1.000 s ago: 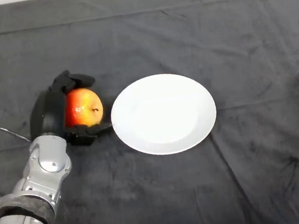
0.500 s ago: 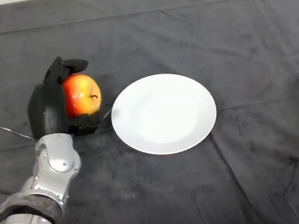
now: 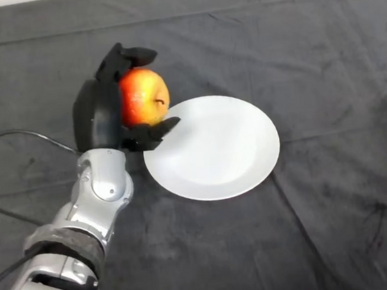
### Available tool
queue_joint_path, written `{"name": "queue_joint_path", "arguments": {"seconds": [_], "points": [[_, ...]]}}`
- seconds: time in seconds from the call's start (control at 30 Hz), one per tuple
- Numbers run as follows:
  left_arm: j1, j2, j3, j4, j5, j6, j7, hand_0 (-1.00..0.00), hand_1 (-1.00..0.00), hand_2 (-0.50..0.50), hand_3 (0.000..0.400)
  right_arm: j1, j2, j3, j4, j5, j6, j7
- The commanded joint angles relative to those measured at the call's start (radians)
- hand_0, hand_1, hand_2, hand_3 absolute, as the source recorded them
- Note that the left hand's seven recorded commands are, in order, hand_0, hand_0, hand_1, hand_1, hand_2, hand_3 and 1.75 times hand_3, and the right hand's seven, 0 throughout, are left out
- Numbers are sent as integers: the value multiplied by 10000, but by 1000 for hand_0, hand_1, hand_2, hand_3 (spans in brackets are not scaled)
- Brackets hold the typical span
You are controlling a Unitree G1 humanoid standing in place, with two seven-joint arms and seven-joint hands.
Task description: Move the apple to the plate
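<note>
A red and yellow apple point(image 3: 143, 97) is held in my left hand point(image 3: 99, 117), whose black fingers and thumb curl round it from above and below. The hand carries the apple above the cloth at the left rim of the round white plate point(image 3: 212, 146). The thumb tip overlaps the plate's left edge in the view. The plate lies flat at the middle of the table with nothing on it. My silver-grey arm point(image 3: 92, 205) rises from the lower left.
A dark cloth point(image 3: 322, 46) with creases covers the whole table. Nothing else stands on it.
My hand has lifted the apple off the cloth and carried it up and to the right, from left of the plate to its left rim.
</note>
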Motion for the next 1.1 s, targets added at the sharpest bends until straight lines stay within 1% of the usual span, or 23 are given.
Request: {"name": "queue_joint_path", "arguments": {"seconds": [0.03,0.23,0.63,0.93,1.1], "points": [[-501,-91,-250,95,66,-255,-140,-1000,-1000,0,400,-31,-259,2,117,-48,-54,-69],[-532,-273,-687,230,-47,-240,-387,-1000,-1000,0,400,-36,-259,4,127,-50,-60,-71],[-584,-585,-1845,340,-450,2,-900,-1000,-1000,0,400,-44,-258,7,144,-53,-70,-75],[-416,-488,-2725,225,-832,104,-1370,-1000,-1000,0,400,-47,-257,8,151,-54,-74,-77],[-362,-414,-3074,159,-1046,274,-1634,-1000,-1000,0,400,-47,-257,9,153,-54,-76,-78]]}}
